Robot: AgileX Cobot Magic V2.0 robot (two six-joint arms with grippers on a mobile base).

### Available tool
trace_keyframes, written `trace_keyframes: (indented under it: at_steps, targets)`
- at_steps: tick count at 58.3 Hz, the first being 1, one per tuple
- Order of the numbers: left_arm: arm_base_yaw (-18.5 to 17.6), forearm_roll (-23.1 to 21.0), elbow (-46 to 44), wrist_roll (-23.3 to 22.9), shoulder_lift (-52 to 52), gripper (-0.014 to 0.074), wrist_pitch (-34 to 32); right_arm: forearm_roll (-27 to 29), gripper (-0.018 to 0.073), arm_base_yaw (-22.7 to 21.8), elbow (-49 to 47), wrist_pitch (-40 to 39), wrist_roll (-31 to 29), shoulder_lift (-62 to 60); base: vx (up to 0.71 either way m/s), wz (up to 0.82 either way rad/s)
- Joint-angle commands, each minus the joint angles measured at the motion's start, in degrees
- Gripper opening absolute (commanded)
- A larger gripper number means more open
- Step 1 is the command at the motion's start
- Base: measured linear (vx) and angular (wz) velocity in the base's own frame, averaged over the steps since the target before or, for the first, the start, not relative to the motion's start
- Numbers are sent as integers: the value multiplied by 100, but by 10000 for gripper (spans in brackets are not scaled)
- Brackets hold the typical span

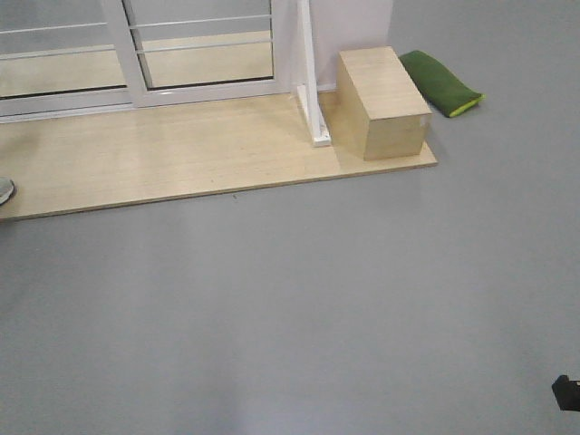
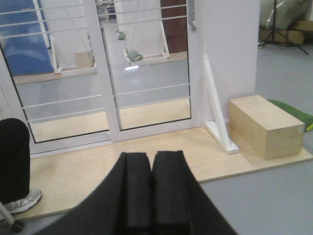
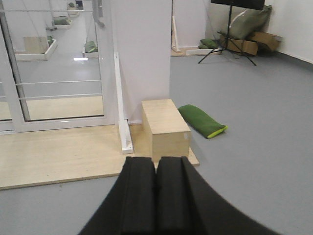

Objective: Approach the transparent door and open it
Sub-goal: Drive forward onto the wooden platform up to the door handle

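The transparent door (image 2: pixel 149 68) is the right-hand glass panel in a white frame with thin white bars. Its grey handle (image 2: pixel 192 17) shows at the top of the right stile. It stands at the back of a light wooden platform (image 2: pixel 98 166). The right wrist view shows the same door (image 3: pixel 61 73) and handle (image 3: pixel 100 14) at far left, and the front view only its lower part (image 1: pixel 204 54). My left gripper (image 2: pixel 151 154) is shut with nothing in it, well short of the door. My right gripper (image 3: pixel 156 159) is also shut and empty, over grey floor.
A white angled brace (image 2: pixel 217 112) and a wooden box (image 2: pixel 266 125) stand right of the door, with a green bag (image 1: pixel 441 82) behind the box. A person's dark leg and sneaker (image 2: pixel 12 166) are at the platform's left end. A tripod (image 3: pixel 227 36) stands far right.
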Motion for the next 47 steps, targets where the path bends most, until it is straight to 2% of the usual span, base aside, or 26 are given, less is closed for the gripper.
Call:
trace_keyframes:
  at_steps: [1,18,47]
  targets:
    - [18,-58,171,-49,-68,-6,-485,-24,-8,0,66,-482,-17,-78,69,37]
    - [18,-58,171,-49,-68,-6,-485,-24,-8,0,66,-482,-17,-78,69,26]
    - [18,-58,171,-49,-68,-6,-485,-24,-8,0,66,-482,-17,-78,67,9]
